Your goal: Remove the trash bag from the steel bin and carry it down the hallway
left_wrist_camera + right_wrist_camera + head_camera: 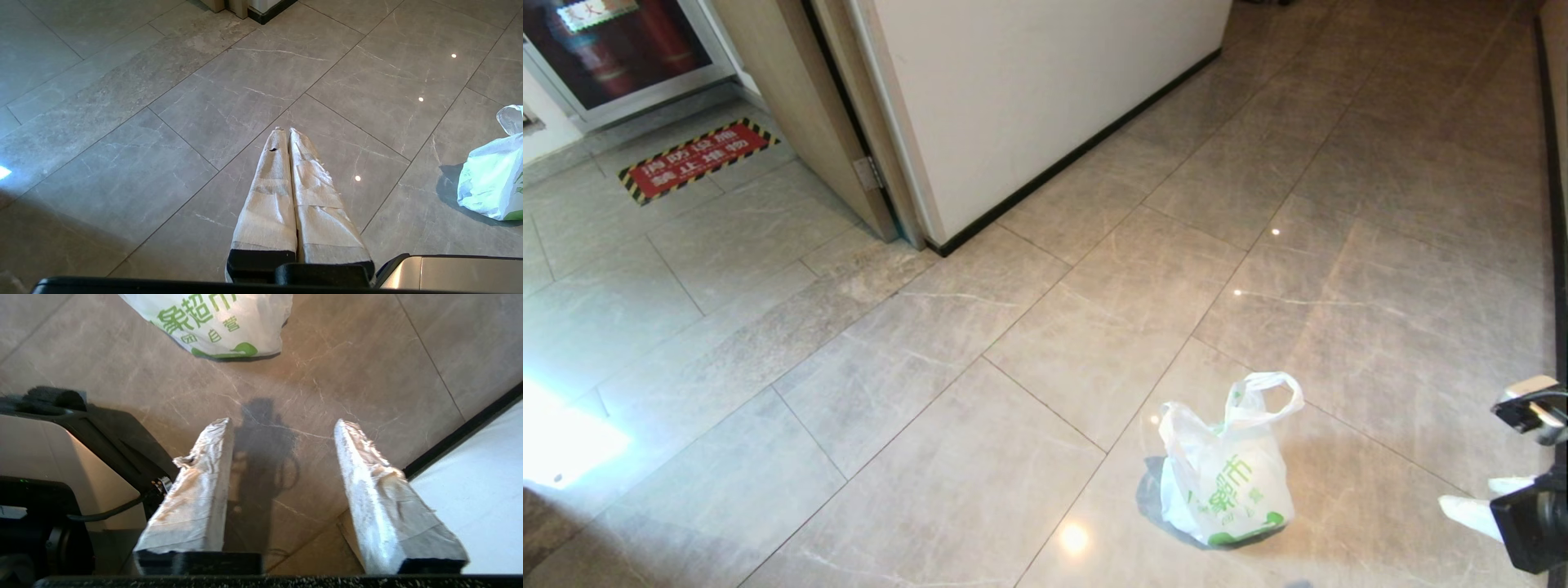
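The white trash bag (pixel 1229 482) with green print stands by itself on the glossy hallway tiles (pixel 931 384), its loop handles sticking up. It also shows in the left wrist view (pixel 490 183) and the right wrist view (pixel 212 322). My right gripper (pixel 1467 494) is at the right edge of the head view, to the right of the bag and apart from it. Its taped fingers are spread open over bare floor (pixel 282 424) with nothing between them. My left gripper (pixel 286 130) is shut and empty above the tiles. The steel bin is out of view.
A white wall corner (pixel 1029 98) with a black baseboard and a wooden door frame (pixel 800 106) stands ahead on the left. A red floor sign (pixel 694 157) lies beyond it. Another black baseboard (pixel 1556 204) runs along the right. My own base (pixel 41 449) is close to the right gripper.
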### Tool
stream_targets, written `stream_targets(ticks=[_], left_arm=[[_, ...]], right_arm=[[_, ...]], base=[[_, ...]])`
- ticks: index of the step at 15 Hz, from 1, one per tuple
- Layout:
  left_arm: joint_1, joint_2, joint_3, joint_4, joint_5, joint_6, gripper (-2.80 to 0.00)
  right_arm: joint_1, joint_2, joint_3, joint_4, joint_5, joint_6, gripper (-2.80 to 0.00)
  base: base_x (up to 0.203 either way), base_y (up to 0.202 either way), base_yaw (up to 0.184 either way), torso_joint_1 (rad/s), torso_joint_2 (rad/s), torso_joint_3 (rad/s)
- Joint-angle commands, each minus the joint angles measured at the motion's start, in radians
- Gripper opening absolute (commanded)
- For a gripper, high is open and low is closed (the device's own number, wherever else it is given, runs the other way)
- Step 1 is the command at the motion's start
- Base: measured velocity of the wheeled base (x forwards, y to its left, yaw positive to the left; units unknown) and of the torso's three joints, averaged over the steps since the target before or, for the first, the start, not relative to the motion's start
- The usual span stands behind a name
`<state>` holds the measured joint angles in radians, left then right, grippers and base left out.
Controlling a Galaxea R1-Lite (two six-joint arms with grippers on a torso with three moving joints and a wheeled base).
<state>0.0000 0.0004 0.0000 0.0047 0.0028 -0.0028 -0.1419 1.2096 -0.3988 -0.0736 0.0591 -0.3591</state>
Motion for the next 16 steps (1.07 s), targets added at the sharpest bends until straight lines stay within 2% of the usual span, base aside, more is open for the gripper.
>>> stream_targets(ticks=[1, 3, 6, 9, 11, 14, 16], left_arm=[[0.000, 0.000, 0.000, 0.000, 0.000, 0.000, -2.80], [0.000, 0.000, 0.000, 0.000, 0.000, 0.000, -2.80], [0.000, 0.000, 0.000, 0.000, 0.000, 0.000, -2.80], [0.000, 0.000, 0.000, 0.000, 0.000, 0.000, -2.80], [0.000, 0.000, 0.000, 0.000, 0.000, 0.000, -2.80], [0.000, 0.000, 0.000, 0.000, 0.000, 0.000, -2.80], [0.000, 0.000, 0.000, 0.000, 0.000, 0.000, -2.80]], right_arm=[[-0.006, -0.231, 0.078, 0.013, 0.000, 0.035, -2.80], [-0.005, -0.417, 0.141, 0.049, 0.000, 0.081, -2.80], [0.025, -0.656, 0.241, 0.088, -0.002, 0.228, -2.80], [0.144, -0.866, 0.316, 0.105, -0.039, 0.293, -2.80], [0.188, -0.943, 0.386, 0.058, -0.056, 0.297, -2.80], [0.119, -1.039, 0.385, 0.089, -0.058, 0.313, -2.80], [0.128, -1.167, 0.385, 0.103, -0.056, 0.315, -2.80]], base=[[0.000, 0.000, 0.000, 0.000, 0.00, 0.000], [0.000, 0.000, 0.000, 0.000, 0.00, 0.000], [0.000, 0.000, 0.000, 0.000, 0.00, 0.000], [0.000, 0.000, 0.000, 0.000, 0.00, 0.000], [0.000, 0.000, 0.000, 0.000, 0.00, 0.000], [0.000, 0.000, 0.000, 0.000, 0.00, 0.000], [0.000, 0.000, 0.000, 0.000, 0.00, 0.000]])
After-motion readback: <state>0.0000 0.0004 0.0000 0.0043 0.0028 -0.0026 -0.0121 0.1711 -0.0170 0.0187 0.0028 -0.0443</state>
